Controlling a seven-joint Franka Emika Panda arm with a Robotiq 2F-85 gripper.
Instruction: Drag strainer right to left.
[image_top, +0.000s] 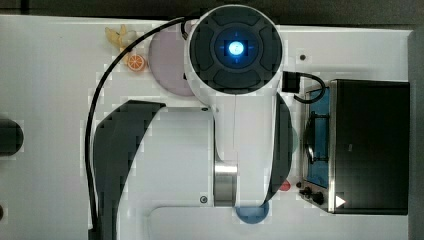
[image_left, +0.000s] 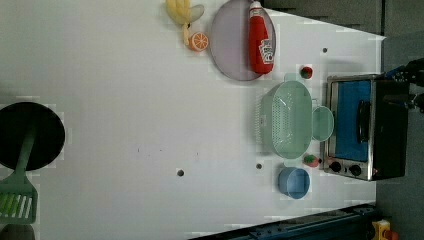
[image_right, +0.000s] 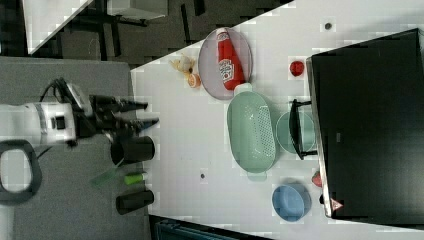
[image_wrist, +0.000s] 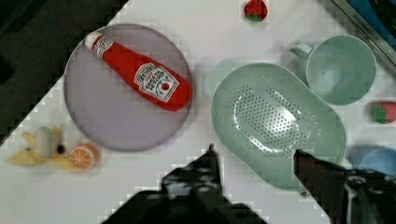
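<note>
A pale green oval strainer (image_left: 287, 121) sits on a white table (image_left: 125, 100) at the right of the left view's frame, one long side just beside a green mug (image_left: 323, 123) that stands against a toaster oven (image_left: 365, 127) with a blue-tinted door. In the same view a grey plate (image_left: 231, 45) at the upper centre carries a red ketchup bottle (image_left: 260, 42) lying on its side; a toy banana (image_left: 181, 11) and an orange slice (image_left: 198, 41) lie just to the plate's left. A blue bowl (image_left: 294, 182) rests at lower right, below the strainer, with one toy strawberry (image_left: 311, 160) between bowl and oven and another (image_left: 306, 72) above the strainer. At the far left of the left view, a green spatula (image_left: 19, 192) leans out of a dark round holder (image_left: 30, 135).

The gripper (image_wrist: 254, 156) shows at the bottom of the wrist view, its two dark fingers (image_wrist: 208, 170) spread apart and grasping nothing, hanging above the table with the strainer's near rim seen between them. In the right view the arm reaches in from the left edge of the frame, well apart from the strainer at centre. In the top view the arm's large white body (image_top: 235, 50) covers the middle of the frame, the oven at right
</note>
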